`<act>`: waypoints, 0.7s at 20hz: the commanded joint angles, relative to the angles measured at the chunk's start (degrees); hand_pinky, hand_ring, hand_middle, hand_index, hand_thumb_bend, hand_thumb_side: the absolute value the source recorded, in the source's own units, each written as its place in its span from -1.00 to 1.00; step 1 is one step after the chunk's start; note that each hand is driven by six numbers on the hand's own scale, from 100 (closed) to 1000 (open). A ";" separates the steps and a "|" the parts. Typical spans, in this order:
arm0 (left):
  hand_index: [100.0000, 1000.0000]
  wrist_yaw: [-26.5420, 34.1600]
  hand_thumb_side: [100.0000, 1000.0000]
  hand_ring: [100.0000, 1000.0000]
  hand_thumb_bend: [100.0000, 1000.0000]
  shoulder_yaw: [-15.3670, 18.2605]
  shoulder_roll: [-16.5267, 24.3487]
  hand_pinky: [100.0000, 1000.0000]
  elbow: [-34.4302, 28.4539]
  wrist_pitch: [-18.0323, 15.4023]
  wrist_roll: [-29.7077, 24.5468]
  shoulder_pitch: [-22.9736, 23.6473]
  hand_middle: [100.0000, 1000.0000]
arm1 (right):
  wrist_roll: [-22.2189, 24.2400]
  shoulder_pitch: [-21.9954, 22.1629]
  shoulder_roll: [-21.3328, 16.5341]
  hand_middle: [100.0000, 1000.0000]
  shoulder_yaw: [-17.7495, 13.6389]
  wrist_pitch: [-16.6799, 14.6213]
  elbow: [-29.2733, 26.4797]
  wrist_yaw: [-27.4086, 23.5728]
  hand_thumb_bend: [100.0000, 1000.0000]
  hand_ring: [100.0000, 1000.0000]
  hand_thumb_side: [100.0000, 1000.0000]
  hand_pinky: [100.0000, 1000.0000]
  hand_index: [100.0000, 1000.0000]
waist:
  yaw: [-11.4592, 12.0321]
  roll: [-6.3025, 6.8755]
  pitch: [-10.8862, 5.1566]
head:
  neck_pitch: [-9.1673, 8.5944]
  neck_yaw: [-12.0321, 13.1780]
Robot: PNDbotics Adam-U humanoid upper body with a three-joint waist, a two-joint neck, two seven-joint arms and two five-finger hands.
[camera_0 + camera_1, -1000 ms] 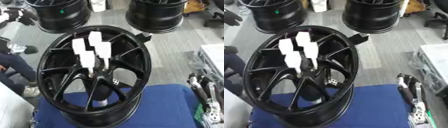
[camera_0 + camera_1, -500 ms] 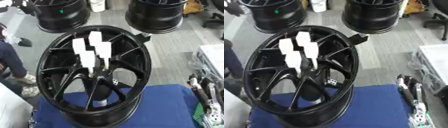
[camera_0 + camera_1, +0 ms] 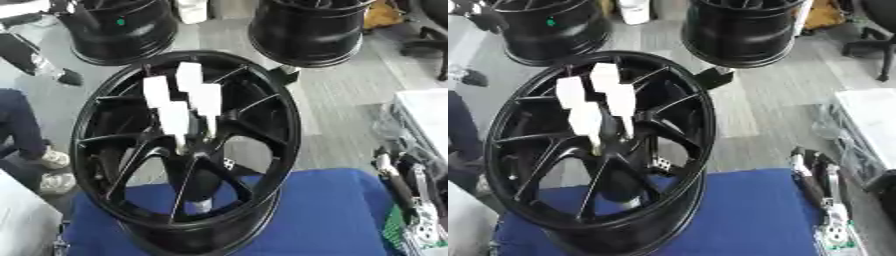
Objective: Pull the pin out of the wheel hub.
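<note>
Glossy black wheel hub (image 3: 188, 150), white tags (image 3: 184, 102), blue table cover (image 3: 324, 215), grey floor (image 3: 337, 100)

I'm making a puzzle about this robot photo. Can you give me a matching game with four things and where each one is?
Things:
1. big black wheel
2. white pins
3. right hand
4. second black wheel

Places:
A. lower right corner, fingers half curled
B. on the grey floor, far back on the right
C. standing on the blue cloth
D. sticking out at the big wheel's middle

Pairs: 1-C, 2-D, 3-A, 4-B
</note>
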 commanded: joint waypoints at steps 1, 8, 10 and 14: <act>0.63 -1.53 -0.16 0.42 0.39 -0.19 -1.09 0.47 1.48 -7.87 -6.52 -1.84 0.45 | 0.26 -0.58 -0.82 0.00 0.03 -0.08 -0.46 0.10 -1.00 0.08 0.08 0.28 0.12 | -0.20 0.00 -0.57 | -0.10 0.08; 0.60 -2.04 -0.20 0.39 0.38 -2.37 -3.51 0.46 1.24 -10.26 -8.66 -1.86 0.43 | 0.30 -0.74 -0.83 0.00 0.07 -0.09 -0.38 0.06 -1.00 0.08 0.09 0.28 0.12 | -0.91 0.25 -0.50 | -0.10 0.51; 0.60 -1.81 -0.21 0.38 0.38 -2.96 -3.73 0.45 0.73 -10.43 -9.31 -1.71 0.39 | 0.26 -0.78 -0.84 0.00 0.07 -0.10 -0.36 0.08 -1.00 0.08 0.09 0.28 0.12 | -1.01 0.34 -0.50 | -0.10 0.52; 0.60 -2.47 -0.19 0.38 0.38 -3.28 -4.84 0.44 0.71 -9.97 -9.37 -1.67 0.36 | 0.39 -0.90 -0.80 0.00 0.16 -0.15 -0.34 0.07 -1.00 0.08 0.09 0.28 0.12 | -1.19 0.38 -0.56 | -0.10 0.50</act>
